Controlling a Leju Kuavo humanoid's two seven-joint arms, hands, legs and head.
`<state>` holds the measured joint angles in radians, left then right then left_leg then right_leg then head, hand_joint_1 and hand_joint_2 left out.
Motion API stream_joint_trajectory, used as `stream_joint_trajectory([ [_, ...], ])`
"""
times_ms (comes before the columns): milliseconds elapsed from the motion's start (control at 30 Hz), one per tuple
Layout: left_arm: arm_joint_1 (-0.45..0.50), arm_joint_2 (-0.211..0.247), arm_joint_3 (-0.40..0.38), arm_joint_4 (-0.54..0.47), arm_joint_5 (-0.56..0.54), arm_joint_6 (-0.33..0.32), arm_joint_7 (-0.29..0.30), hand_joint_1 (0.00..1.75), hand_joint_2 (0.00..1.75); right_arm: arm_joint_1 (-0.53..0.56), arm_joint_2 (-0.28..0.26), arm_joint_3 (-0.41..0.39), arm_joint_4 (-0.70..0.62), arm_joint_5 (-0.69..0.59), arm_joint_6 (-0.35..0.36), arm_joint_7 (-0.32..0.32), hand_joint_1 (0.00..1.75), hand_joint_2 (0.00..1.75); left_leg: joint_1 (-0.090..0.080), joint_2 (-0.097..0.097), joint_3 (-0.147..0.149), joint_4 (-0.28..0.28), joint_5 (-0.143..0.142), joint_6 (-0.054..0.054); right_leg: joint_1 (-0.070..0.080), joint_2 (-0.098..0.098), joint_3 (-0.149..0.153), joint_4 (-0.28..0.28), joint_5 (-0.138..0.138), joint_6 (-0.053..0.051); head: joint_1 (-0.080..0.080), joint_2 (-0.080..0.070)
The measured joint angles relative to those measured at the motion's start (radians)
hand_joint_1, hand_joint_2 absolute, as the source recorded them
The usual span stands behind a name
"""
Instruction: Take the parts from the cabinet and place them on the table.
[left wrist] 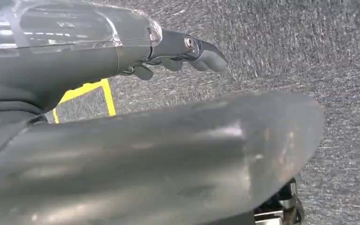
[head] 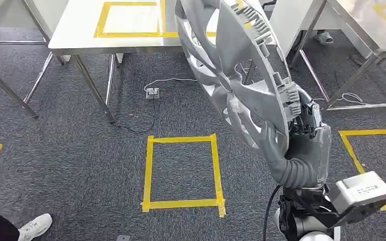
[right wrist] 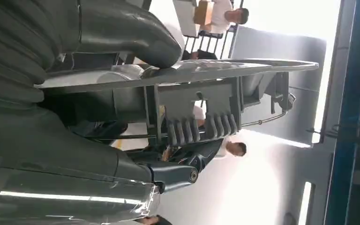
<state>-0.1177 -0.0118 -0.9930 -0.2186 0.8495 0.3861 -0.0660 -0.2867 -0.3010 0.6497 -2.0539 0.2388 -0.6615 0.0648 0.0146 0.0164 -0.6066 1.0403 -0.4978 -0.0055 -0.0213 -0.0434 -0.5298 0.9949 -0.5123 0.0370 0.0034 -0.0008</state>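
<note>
A silver wheel cover [head: 231,65] stands on edge, tilted, in front of me. My right hand [head: 301,140] grips its lower rim, with the thumb on the face side and the fingers behind. The right wrist view shows that rim [right wrist: 206,72] edge-on, clamped between the thumb [right wrist: 131,37] and the fingers [right wrist: 183,173], with the plastic clips of the cover's back between them. My left hand [left wrist: 75,61] hangs over grey carpet, its fingers [left wrist: 192,51] stretched out and nothing in it. A steel table [head: 80,30] with a yellow taped rectangle [head: 130,34] on top stands ahead, partly behind the cover.
A yellow taped square [head: 181,170] marks the carpet in front of me, with others at both sides. A power strip [head: 152,92] and cable lie under the table. A second steel table [head: 362,30] stands at the right. A person's white shoe [head: 35,226] is at the lower left.
</note>
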Motion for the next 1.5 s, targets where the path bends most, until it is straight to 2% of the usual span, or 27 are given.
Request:
stream_joint_trajectory([
  [367,0.000,0.001,0.000,0.000,0.006,0.000,0.003,0.00,0.00,0.000,0.000,0.000,0.001,-0.029,0.001,0.000,1.75,1.75,0.003,-0.002,0.002,-0.001,0.000,0.000,0.003,-0.002,-0.001,0.004,-0.005,0.006,0.000,0.000],
  [1500,0.000,-0.008,0.000,0.000,0.027,-0.001,0.051,0.00,0.00,0.009,-0.001,-0.016,0.001,-0.055,0.003,-0.016,1.75,1.75,0.003,-0.006,0.001,-0.001,0.000,0.000,0.003,-0.003,-0.001,0.005,-0.006,0.006,0.000,0.000],
])
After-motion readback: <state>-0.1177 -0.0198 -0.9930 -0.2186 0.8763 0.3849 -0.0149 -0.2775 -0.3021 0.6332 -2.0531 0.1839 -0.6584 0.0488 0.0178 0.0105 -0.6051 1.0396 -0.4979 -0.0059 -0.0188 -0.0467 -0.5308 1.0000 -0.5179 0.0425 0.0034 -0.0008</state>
